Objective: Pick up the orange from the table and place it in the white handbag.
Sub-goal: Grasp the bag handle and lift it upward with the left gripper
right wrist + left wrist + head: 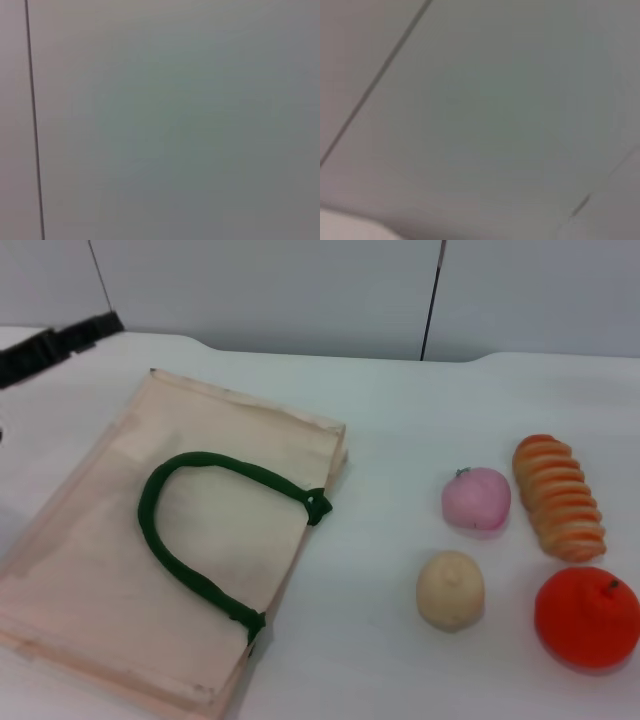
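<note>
The orange (587,617) is round and bright red-orange with a small dark stem nub. It sits on the white table (400,410) at the near right. The white handbag (110,570) lies flat on the left half of the table, with its dark green handle (190,530) looped on top. A dark part of my left arm (55,345) shows at the far left edge, beyond the bag and far from the orange. My right gripper is out of view. Both wrist views show only a plain grey wall panel.
A pink round fruit (476,498), a ridged orange-striped bread loaf (558,496) and a pale beige round lump (450,590) lie close to the orange. A grey wall (300,290) stands behind the table.
</note>
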Robot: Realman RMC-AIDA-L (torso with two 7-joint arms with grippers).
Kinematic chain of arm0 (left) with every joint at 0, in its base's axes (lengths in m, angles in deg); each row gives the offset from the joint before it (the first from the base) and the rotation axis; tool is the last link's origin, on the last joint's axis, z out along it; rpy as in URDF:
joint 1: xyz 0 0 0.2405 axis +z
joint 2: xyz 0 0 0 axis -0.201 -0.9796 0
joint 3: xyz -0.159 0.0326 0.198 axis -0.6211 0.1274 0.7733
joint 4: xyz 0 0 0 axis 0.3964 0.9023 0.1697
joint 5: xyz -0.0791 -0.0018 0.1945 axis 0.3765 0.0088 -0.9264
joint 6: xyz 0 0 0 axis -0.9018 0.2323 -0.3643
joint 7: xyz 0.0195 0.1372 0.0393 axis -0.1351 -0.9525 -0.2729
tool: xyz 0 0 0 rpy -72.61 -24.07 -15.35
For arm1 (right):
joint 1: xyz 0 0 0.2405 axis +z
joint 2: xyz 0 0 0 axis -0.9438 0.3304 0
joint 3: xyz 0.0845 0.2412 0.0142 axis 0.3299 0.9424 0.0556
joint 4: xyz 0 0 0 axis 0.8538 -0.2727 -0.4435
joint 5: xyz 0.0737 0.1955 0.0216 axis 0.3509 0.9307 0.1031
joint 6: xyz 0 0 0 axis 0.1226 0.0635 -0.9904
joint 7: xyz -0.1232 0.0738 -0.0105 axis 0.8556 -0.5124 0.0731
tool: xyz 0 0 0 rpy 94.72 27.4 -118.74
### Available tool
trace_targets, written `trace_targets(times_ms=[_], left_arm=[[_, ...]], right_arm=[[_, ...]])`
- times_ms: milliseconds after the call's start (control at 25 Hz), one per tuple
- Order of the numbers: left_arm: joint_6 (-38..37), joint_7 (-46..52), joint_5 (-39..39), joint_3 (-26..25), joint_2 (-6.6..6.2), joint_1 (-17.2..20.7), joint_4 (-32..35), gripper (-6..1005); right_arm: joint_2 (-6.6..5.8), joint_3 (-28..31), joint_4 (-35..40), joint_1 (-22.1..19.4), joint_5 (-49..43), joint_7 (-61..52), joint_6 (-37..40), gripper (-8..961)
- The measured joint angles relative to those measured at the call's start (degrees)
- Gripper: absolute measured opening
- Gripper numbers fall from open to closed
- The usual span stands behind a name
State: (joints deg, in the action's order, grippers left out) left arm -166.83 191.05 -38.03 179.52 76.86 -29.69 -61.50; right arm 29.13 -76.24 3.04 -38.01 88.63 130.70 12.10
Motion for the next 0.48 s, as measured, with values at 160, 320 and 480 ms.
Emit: trace_targets(times_ms=[160, 320, 480], left_arm=[[-1.9, 3.5, -7.4, 0.0, 0.0, -2.5, -3.0, 713], [-4.0, 7.2, -16.3, 0.0, -0.11, -5.4, -5.9, 713], [-5.8, 9.9, -24.0, 0.1, -0.24, -7.9, -8.2, 713]], right_arm=[[-0.02, 0.0, 0.0, 0.0, 0.0, 0.0, 0.0, 879], [-0.02, 0.1, 0.1, 0.0, 0.0, 0.0, 0.1, 880], [-0.02, 0.6, 0.1, -0.3, 0.0, 0.0, 0.0, 880]])
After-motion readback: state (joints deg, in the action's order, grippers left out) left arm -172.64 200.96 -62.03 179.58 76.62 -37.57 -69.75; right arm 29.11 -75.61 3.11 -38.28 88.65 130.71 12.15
